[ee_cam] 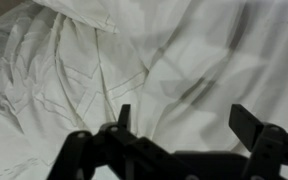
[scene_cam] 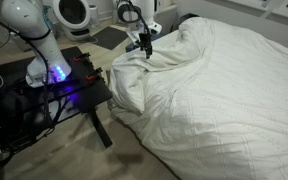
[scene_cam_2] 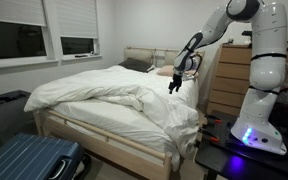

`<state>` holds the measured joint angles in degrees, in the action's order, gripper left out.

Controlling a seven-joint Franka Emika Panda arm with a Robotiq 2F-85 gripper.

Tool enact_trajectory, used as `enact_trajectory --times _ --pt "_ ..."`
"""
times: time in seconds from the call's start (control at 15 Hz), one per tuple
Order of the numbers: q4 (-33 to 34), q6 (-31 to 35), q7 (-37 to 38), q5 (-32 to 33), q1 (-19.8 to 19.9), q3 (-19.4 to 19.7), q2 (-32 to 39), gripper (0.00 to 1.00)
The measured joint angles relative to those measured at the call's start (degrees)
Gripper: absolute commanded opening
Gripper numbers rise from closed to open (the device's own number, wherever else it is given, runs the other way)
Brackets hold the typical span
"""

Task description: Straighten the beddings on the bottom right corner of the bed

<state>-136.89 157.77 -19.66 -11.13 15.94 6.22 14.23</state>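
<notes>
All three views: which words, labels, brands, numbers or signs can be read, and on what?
None: no text can be read in any view. The beddings are plain white; any marking on the blue suitcase or the robot arm is too small or blurred.

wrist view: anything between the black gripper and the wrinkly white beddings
Nothing; in the wrist view the open black gripper hangs over the wrinkled white fabric beddings, only air between.
</notes>
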Motion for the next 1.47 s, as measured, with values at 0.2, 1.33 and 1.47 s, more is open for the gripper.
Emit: enact_trajectory --times 0.2,1.33,1.47 --pt "0.0 0.0 0.0 0.0 0.0 0.0 -0.2 1.00" --pt "6.4 14.8 -20.7 -7.5 23.7 -21.8 22.4 0.98" --pt "7.6 16.1 -20.5 -3.8 26.1 -22.8 25.4 0.73"
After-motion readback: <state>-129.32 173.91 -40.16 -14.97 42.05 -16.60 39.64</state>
